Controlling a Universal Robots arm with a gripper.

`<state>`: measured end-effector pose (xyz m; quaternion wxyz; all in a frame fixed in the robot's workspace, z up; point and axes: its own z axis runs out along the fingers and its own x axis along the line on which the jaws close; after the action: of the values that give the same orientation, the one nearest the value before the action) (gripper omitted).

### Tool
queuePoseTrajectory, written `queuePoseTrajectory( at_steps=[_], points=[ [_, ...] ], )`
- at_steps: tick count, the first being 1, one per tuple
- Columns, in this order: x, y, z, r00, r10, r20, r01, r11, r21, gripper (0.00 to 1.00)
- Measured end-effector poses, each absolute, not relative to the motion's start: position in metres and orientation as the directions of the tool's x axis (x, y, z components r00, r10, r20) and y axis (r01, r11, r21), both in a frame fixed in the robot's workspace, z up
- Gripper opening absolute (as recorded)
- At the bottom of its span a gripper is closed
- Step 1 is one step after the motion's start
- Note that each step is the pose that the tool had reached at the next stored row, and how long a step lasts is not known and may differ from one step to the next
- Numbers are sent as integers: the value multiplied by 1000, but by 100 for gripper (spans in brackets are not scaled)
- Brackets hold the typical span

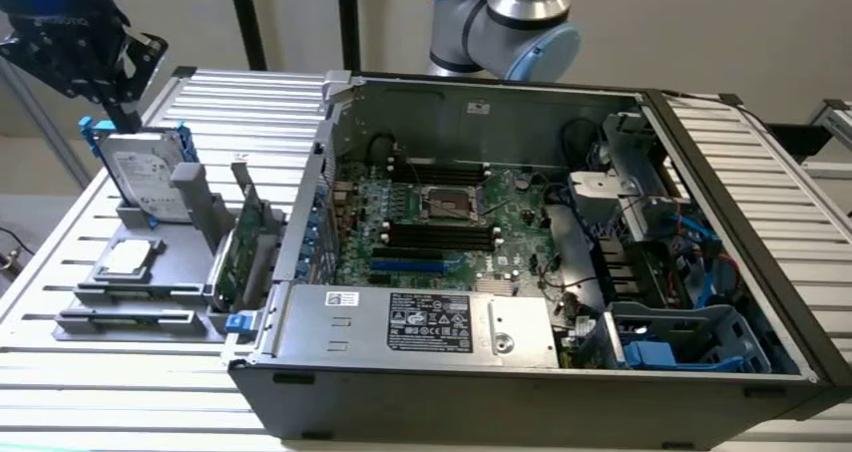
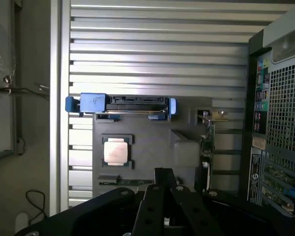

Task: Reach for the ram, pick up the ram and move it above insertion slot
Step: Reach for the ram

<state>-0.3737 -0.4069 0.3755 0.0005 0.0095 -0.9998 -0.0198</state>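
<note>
The ram (image 1: 128, 319) is a thin green stick standing on edge in the front groove of a grey holder (image 1: 174, 324), at the exterior view's left. The wrist view has the ram (image 2: 122, 183) as a narrow strip just beside my fingertips. My gripper (image 1: 124, 115) hangs high above the middle of the holder, in front of the hard drive, well clear of the ram. Its fingers (image 2: 163, 179) are shut together with nothing between them. The insertion slot (image 1: 440, 235) is one of several long black sockets on the motherboard inside the open computer case.
On the same holder stand a silver hard drive with blue rails (image 1: 140, 178), a processor chip (image 1: 130, 257) and a green expansion card (image 1: 239, 244). The case wall (image 1: 319, 163) rises between holder and motherboard. A slatted metal table (image 1: 80, 392) carries everything.
</note>
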Motion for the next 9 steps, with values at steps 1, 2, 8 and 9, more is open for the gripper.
queuePoseTrajectory(
  at_steps=[1, 2, 8, 9],
  points=[
    [-374, -408, 375, -1000, -19, 0, -19, 999, 40, 11],
    [-374, -409, 375, -1000, -19, 0, -19, 999, 40, 11],
    [-374, -424, 375, -1000, -19, 0, -19, 999, 40, 11],
    [-374, -427, 375, -1000, -19, 1, -19, 999, 40, 11]
  ],
)
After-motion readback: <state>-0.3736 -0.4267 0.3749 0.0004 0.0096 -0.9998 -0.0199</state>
